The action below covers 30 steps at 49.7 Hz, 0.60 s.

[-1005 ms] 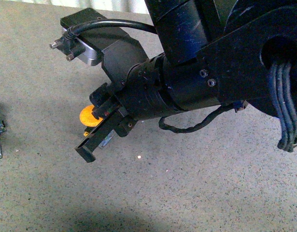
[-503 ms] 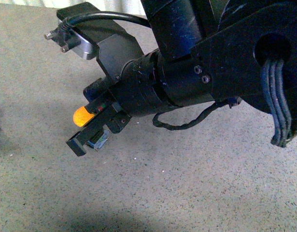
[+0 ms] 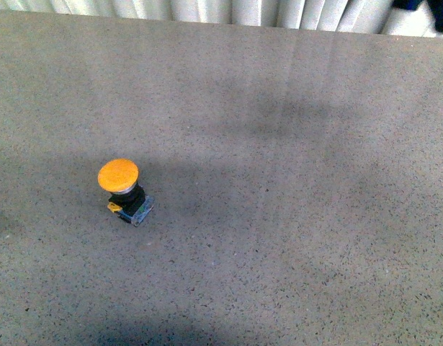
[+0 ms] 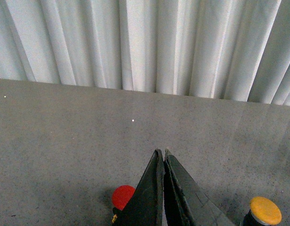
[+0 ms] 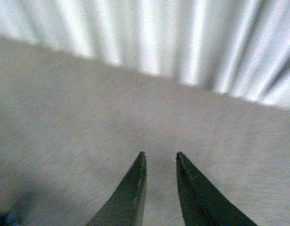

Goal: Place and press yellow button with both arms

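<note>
Since an arm shows only at the top right corner of the front view, the yellow button [image 3: 123, 187] stands free on the table [image 3: 293, 238], left of centre. Left wrist view: left gripper [image 4: 162, 153] clenched, empty; red button [image 4: 122, 196] looks nearer it than the yellow. Right wrist view: right gripper [image 5: 160, 155] slightly parted, empty. Risk: off-centre press topples that narrow base, or hits red

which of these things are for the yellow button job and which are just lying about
For the job:
yellow button, standing upright on the table
left gripper, shut and empty
right gripper, open and empty

Just lying about:
red button
white curtain behind the table
</note>
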Available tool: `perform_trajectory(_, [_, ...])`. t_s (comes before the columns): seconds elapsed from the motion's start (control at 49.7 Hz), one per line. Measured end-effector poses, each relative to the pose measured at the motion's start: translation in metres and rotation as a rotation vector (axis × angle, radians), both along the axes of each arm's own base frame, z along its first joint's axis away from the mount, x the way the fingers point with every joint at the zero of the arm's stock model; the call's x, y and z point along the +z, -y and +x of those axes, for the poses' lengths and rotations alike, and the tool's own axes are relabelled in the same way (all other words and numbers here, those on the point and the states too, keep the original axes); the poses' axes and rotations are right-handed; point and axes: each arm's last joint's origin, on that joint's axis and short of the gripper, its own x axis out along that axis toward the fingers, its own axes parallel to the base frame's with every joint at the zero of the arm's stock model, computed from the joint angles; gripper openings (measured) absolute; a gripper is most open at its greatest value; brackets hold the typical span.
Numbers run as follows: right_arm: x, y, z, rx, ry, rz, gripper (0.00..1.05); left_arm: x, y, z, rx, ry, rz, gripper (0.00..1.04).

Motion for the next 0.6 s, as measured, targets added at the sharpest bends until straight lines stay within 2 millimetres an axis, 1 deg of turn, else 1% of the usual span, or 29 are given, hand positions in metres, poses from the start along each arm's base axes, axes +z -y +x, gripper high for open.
perform_trajectory(0.02, [0.000, 0.005, -0.007, -0.082, 0.049, 0.005, 0.12, 0.000, 0.000, 0.000, -0.001, 0.000, 0.000, 0.01])
perform_trajectory(0.04, [0.000, 0.008, -0.011, -0.123, 0.074, 0.008, 0.08, 0.000, 0.000, 0.000, 0.000, 0.000, 0.000, 0.01])
perform_trajectory(0.101, [0.000, 0.016, -0.021, -0.175, 0.107, 0.011, 0.01, 0.000, 0.000, 0.000, 0.000, 0.000, 0.000, 0.01])
perform_trajectory(0.181, [-0.003, 0.023, -0.031, -0.193, 0.111, 0.017, 0.01, 0.000, 0.000, 0.000, 0.001, 0.000, 0.000, 0.01])
perform_trajectory(0.221, [-0.008, 0.027, -0.042, -0.183, 0.105, 0.015, 0.01, 0.000, 0.000, 0.000, 0.000, 0.000, 0.000, 0.01])
perform_trajectory(0.282, [-0.012, 0.031, -0.051, -0.179, 0.101, 0.015, 0.01, 0.000, 0.000, 0.000, 0.000, 0.000, 0.000, 0.01])
perform_trajectory(0.603, [-0.022, 0.048, -0.087, -0.187, 0.098, 0.014, 0.01, 0.000, 0.000, 0.000, 0.000, 0.000, 0.000, 0.01])
